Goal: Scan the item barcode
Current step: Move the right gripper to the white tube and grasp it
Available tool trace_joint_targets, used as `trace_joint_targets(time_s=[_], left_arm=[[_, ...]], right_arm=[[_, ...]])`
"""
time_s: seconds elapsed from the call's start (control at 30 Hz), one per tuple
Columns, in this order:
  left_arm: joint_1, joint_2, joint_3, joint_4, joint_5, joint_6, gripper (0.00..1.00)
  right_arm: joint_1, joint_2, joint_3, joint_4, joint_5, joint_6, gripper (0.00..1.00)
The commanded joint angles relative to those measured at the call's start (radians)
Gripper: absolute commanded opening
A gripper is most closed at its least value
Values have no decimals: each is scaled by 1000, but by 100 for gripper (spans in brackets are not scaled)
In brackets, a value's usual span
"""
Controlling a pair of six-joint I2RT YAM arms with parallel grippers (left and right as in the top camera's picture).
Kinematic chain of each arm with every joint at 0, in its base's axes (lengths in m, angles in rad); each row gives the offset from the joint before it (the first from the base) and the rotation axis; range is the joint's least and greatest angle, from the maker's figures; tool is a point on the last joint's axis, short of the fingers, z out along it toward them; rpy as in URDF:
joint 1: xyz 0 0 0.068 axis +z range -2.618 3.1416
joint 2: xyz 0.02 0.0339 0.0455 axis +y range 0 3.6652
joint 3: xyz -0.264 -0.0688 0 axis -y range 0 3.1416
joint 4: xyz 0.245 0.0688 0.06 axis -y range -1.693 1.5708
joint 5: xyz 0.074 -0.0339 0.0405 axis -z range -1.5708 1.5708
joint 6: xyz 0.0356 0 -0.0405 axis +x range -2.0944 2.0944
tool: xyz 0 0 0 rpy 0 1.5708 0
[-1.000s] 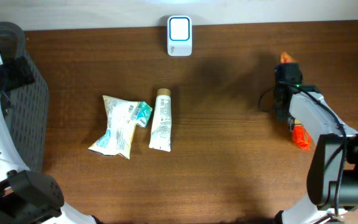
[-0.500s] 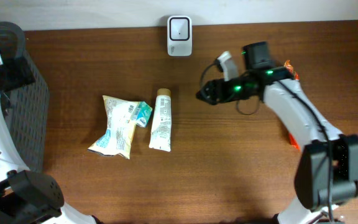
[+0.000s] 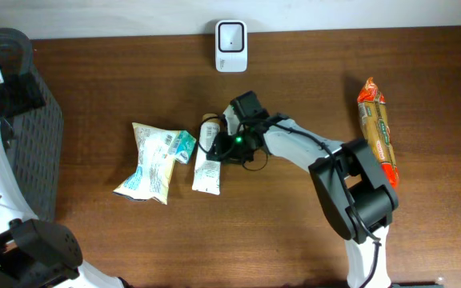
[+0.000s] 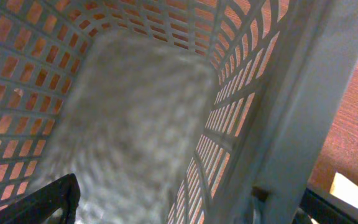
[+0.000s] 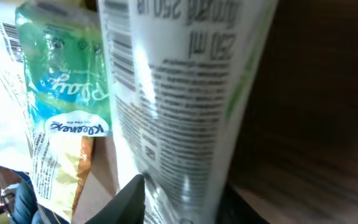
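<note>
White squeeze tube (image 3: 206, 172), flat near table centre, cap toward far edge, beside Kleenex pack (image 3: 184, 146). Right gripper (image 3: 217, 147) astride upper body, clamp not confirmable; left gripper (image 4: 185, 208) spread wide above basket (image 4: 135, 112). Recommended: squeeze lightly mid-body, present barcode to scanner (image 3: 231, 46) at far edge.

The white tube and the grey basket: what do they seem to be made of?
The tube looks like soft, glossy plastic: light streaks shine on its printed white skin, and one end is flattened. The basket looks like rigid, matte grey plastic, moulded as a lattice of small square holes. Looks alone leave both uncertain.
</note>
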Motion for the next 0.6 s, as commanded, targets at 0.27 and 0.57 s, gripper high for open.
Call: trace_joint_targets(time_s=[0.27,0.57], left_arm=[[7,2,-3,2,8,-6,99],[7,2,-3,2,8,-6,99]], right_arm=[[12,-75,108,-229,197,-165,4],[214,-1,276,-522,910,-286,14]])
